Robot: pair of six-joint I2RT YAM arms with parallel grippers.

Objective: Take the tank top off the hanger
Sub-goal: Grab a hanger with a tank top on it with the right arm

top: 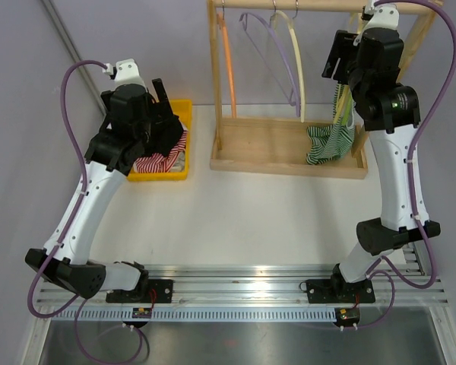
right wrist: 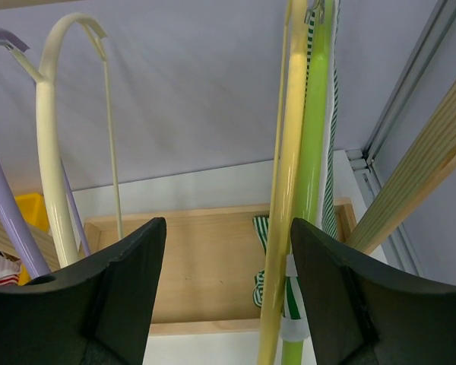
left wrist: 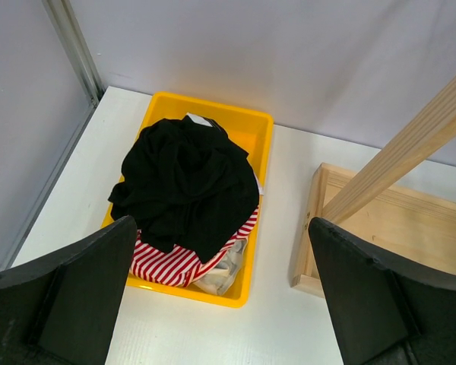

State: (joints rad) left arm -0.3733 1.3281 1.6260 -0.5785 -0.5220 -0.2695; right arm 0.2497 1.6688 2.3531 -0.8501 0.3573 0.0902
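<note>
White table (top: 251, 220), lilac wall. My right claw (right wrist: 226, 228) gapes empty beside the green hanger (right wrist: 313, 152). The striped tank top (top: 328, 143) hangs there, not yet off. Left claw (left wrist: 222, 222) gapes over the yellow bin (left wrist: 252, 123).

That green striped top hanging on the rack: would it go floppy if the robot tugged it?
Probably floppy: the tank top already slumps in folds onto the wooden rack base. It looks thin, so it is likely light. It may drag on the green hanger rather than slide free, since a striped strap runs close along it.
</note>
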